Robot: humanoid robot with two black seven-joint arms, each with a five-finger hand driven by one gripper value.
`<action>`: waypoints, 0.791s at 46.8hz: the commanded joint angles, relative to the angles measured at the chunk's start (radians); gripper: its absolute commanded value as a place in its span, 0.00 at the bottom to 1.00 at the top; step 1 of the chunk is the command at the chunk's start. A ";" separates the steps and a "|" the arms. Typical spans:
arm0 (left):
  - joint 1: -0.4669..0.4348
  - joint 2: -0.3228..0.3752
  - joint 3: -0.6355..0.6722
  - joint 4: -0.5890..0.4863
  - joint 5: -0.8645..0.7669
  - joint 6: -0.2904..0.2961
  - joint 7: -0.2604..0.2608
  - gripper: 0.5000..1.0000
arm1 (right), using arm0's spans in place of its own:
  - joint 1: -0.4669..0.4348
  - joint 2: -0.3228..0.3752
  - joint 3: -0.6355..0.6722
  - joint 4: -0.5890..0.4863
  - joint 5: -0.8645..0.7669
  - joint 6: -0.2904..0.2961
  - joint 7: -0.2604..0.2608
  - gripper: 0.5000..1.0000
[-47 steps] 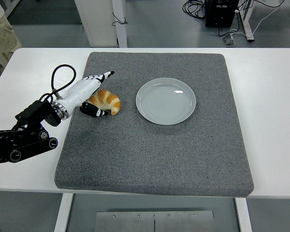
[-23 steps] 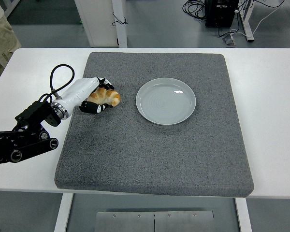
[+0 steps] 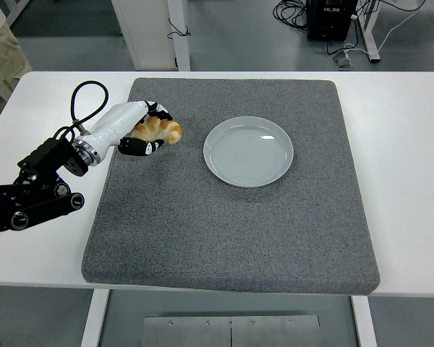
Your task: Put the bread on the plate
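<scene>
Golden-brown croissant-shaped bread (image 3: 159, 131) is held in the curled fingers of the left hand (image 3: 139, 131), white-shelled with black fingertips, over the grey felt mat (image 3: 231, 238) at about 10 o'clock from mat centre. Versus one second ago: the fingers, then spread around the bread, have closed on it, and hand and bread have shifted slightly toward 12 o'clock; whether the bread is clear of the mat cannot be told. Round pale grey-green ceramic plate (image 3: 249, 151) lies at 3 o'clock of the bread, apart from it, unmoved. Mat rests on the white table (image 3: 405, 144).
</scene>
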 commanded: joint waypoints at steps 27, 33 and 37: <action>-0.284 0.072 0.003 -0.008 -0.058 -0.207 -0.003 0.00 | 0.000 0.000 0.000 0.000 0.000 0.000 0.000 1.00; -0.322 0.077 0.002 -0.008 -0.060 -0.227 -0.003 0.00 | 0.000 0.000 0.000 0.000 0.000 0.000 0.000 1.00; -0.344 0.078 0.000 -0.006 -0.060 -0.238 -0.003 0.00 | 0.000 0.000 0.000 0.000 0.000 0.000 0.000 1.00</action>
